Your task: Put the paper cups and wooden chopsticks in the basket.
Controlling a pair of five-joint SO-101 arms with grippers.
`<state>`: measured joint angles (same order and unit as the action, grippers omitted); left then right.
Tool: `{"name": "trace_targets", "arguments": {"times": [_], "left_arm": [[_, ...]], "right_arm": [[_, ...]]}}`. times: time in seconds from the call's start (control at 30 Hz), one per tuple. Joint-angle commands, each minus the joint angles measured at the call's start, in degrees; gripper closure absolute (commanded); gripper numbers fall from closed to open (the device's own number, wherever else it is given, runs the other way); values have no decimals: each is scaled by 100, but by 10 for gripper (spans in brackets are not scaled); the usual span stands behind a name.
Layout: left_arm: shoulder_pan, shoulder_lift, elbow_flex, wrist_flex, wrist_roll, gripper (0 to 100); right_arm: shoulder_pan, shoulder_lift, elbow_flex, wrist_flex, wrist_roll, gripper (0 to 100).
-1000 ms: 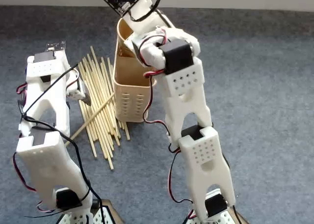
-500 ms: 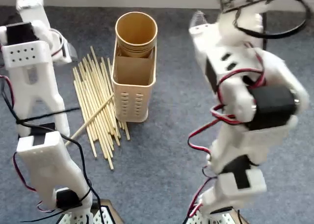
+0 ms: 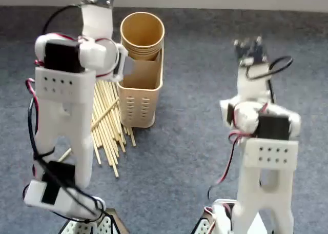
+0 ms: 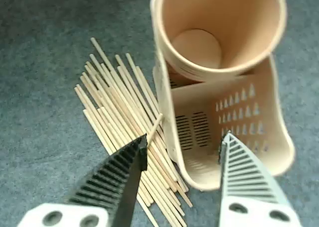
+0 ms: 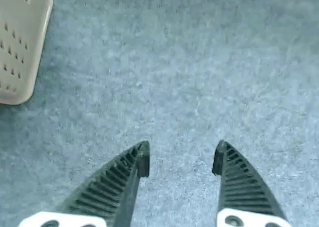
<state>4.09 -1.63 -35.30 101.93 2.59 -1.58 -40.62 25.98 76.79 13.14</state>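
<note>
Overhead, the left arm (image 3: 64,105) holds jaws apart above chopsticks (image 4: 119,112) and basket (image 4: 239,117).

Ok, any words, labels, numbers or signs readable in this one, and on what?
None can be read. The basket, the paper cups and the chopsticks are plain. The small circuit board off to the right in the high view may carry print, but it is too small to tell.

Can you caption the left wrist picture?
Open left gripper above wooden chopsticks lying beside the basket with paper cups.
</note>
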Motion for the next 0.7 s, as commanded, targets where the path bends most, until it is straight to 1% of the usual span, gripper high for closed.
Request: {"name": "trace_targets", "arguments": {"times": [0.0, 0.1, 0.23, 0.37, 0.5, 0.57, 0.6, 0.67], "left_arm": [[110, -462, 145, -26, -44, 758], [145, -356, 330, -26, -44, 758], [154, 189, 593, -26, -53, 758], [127, 901, 382, -26, -53, 758], [154, 1596, 40, -35, -62, 761], [163, 1895, -75, -26, -62, 809], [163, 2026, -119, -26, -70, 853], [242, 2220, -207, -26, -88, 973]], "right_arm": [[75, -1332, 2879, -1147, 70, 781], [84, -2114, 3943, -1437, 316, 781], [84, -2949, 4716, -1411, 413, 781], [84, -3486, 5121, -1429, 413, 781], [84, -3714, 5209, -1437, 413, 781], [84, -3705, 5209, -1446, 413, 781], [84, -3705, 5209, -1446, 413, 781], [84, -3705, 5209, -1455, 413, 781]]}}
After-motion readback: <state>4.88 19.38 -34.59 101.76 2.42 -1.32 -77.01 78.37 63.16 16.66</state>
